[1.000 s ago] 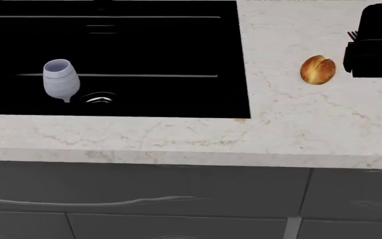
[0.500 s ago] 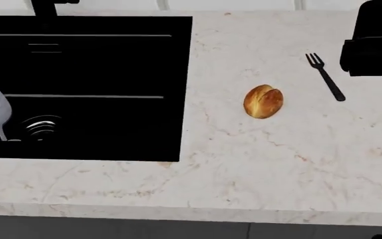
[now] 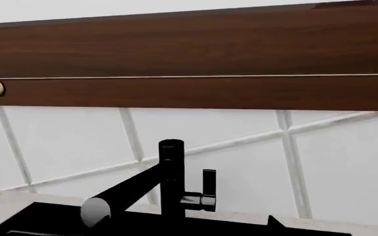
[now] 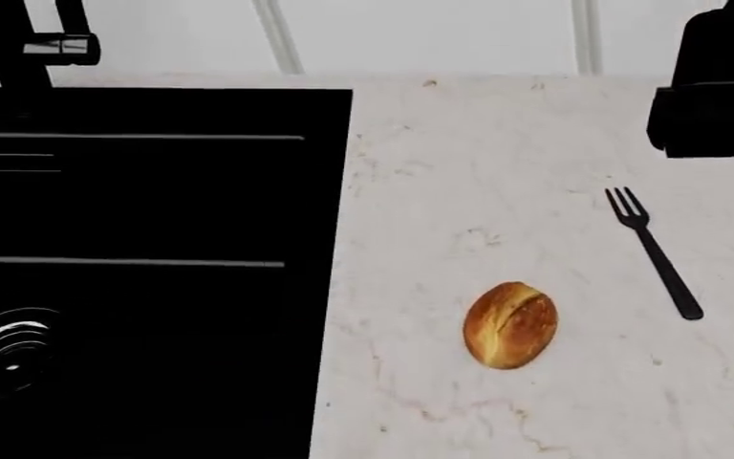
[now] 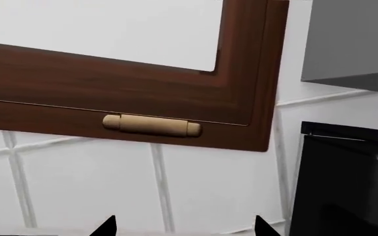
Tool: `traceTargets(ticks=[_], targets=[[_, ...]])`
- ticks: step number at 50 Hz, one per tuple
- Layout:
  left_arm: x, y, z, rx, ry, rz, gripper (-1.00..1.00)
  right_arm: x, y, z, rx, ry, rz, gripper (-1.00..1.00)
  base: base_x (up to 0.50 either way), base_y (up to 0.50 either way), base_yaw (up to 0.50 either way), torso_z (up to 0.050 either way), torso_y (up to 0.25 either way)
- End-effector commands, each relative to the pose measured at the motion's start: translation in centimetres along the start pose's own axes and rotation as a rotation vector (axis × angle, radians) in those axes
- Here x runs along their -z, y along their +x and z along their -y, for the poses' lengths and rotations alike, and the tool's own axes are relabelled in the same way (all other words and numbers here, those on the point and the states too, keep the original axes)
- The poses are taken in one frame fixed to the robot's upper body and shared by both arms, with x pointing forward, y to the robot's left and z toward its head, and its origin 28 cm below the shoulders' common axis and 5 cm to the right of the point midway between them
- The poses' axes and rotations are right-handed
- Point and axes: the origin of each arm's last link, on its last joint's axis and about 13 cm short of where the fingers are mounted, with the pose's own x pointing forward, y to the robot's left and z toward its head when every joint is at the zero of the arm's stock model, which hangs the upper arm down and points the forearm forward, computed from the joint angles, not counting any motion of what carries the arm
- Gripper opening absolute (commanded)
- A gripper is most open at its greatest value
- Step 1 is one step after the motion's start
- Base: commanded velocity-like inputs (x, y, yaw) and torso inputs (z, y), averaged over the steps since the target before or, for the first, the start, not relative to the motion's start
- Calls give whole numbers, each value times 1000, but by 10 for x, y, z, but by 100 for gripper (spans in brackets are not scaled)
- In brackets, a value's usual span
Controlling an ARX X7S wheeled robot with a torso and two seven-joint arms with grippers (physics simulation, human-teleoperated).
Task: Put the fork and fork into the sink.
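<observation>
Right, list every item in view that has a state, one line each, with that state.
fork: flat on the worktop, outside the sink, tines toward the wall, ungripped.
bread roll: on the worktop, apart from the fork.
sink: no fork seen in it; drain uncovered.
tap: no water running.
cabinet door: closed.

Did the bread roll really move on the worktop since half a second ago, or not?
No. The bread roll sits lower in the head view, but so do the sink edge and the fork; its place relative to both is unchanged, so the camera moved.
</observation>
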Motion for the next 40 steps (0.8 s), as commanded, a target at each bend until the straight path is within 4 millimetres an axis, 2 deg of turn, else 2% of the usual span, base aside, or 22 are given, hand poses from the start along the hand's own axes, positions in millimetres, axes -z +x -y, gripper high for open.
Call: traceTargets(ticks=[1, 15, 21, 29, 40], targets=[[0, -1, 0, 2, 0, 1, 100, 1, -2, 1, 3, 4, -5, 100, 441, 0, 0, 0, 0], [3, 1, 0, -3, -1, -5, 100, 4, 1, 0, -3, 0, -31, 100, 43, 0, 0, 0, 1], [4, 1, -1, -5, -4, -7, 100, 4, 1, -1, -23, -8, -22, 100, 174, -268, 0, 0, 0], [2, 0, -1, -5, -6, -6, 100, 3, 2, -2, -43, -13, -10, 100, 38, -11, 0, 0, 0], [4, 1, -1, -6, -4, -9, 100, 4, 1, -3, -37, -21, -19, 100, 315, 0, 0, 0, 1]])
